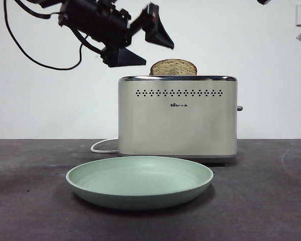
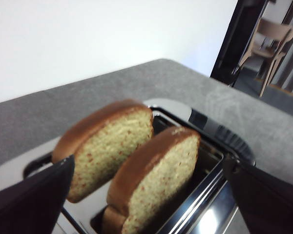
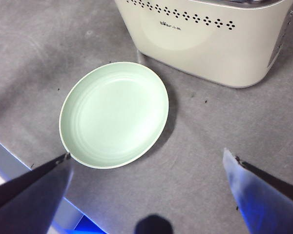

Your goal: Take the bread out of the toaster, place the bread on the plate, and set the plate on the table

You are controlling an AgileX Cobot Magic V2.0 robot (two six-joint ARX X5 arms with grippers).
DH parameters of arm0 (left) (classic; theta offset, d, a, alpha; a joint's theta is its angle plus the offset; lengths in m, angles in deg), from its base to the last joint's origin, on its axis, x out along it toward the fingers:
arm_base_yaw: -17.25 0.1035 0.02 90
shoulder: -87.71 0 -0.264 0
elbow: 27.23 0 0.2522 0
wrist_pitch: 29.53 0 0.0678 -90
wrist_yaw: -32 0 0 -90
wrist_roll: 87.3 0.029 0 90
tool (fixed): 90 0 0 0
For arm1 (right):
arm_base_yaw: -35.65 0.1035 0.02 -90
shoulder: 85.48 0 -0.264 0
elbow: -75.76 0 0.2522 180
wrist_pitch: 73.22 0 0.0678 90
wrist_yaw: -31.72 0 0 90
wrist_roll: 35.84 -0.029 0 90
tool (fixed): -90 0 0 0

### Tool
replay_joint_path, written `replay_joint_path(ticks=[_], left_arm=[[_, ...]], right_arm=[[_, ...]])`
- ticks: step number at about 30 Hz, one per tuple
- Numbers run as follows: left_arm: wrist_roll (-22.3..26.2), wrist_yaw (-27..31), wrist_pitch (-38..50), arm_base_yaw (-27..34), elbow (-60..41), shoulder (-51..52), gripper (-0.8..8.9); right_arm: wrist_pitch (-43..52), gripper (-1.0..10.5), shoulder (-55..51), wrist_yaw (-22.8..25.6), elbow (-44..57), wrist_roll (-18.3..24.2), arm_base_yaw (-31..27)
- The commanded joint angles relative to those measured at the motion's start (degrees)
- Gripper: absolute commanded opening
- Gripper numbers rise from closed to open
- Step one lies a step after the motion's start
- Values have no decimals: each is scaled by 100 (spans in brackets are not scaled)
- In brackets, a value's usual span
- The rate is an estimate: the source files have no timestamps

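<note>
Upper left, above toaster level: left gripper (image 1: 136, 39), jaws spread wide, nothing between them; hangs just above the toaster's top, not touching it.
Left wrist view: two slices stand in the slots, with the left gripper (image 2: 146, 190) still above and to the left of them, jaws apart and clear of both.
Bread: the bread (image 2: 156, 183), squarish with a gently arched top, sits in the slot nearer the camera; the other slice (image 2: 107, 146) sits in the slot behind it. Both tilt slightly.
Front view of bread: only one slice top (image 1: 173, 68) shows above the chrome rim; cannot tell from this view which slice it is.
Centre: toaster (image 1: 177, 116), upright on the table (image 1: 30, 201), white cord (image 1: 103, 145) trailing from its left base.
Centre, foreground: plate (image 1: 139, 197), empty, flat on the table just in front of the toaster, not touching it.
Right: right gripper (image 3: 149, 183), jaws wide apart, holding nothing; held high to the right of the plate (image 3: 115, 114) and toaster. Appears to be waiting.
Step in hand (judgement): first step, taking the bread; approach only, no grasp yet. Plate steps not begun.
Next move calls for (judgement): lower the left gripper so that its jaws bracket one slice alone, close across its flat faces, then lift straight up to clear the slot.
Risk (judgement): slices stand close together; a wide closing may catch both.
</note>
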State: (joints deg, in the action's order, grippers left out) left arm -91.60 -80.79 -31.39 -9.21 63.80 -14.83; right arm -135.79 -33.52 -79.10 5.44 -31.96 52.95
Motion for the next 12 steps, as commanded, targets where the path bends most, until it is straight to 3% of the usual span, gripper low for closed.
replay_joint_path(ticks=[1, 6, 9, 12], left_arm=[[254, 31, 50, -28, -4, -125, 560], [293, 39, 57, -57, -4, -321, 458], [293, 48, 50, -70, -4, -343, 454], [304, 164, 85, -109, -4, -343, 324]], right_arm=[[20, 566, 7, 2, -4, 24, 11], [-9, 566, 7, -9, -4, 24, 11], [-101, 566, 7, -9, -4, 26, 11], [-136, 566, 7, -7, -4, 28, 11]])
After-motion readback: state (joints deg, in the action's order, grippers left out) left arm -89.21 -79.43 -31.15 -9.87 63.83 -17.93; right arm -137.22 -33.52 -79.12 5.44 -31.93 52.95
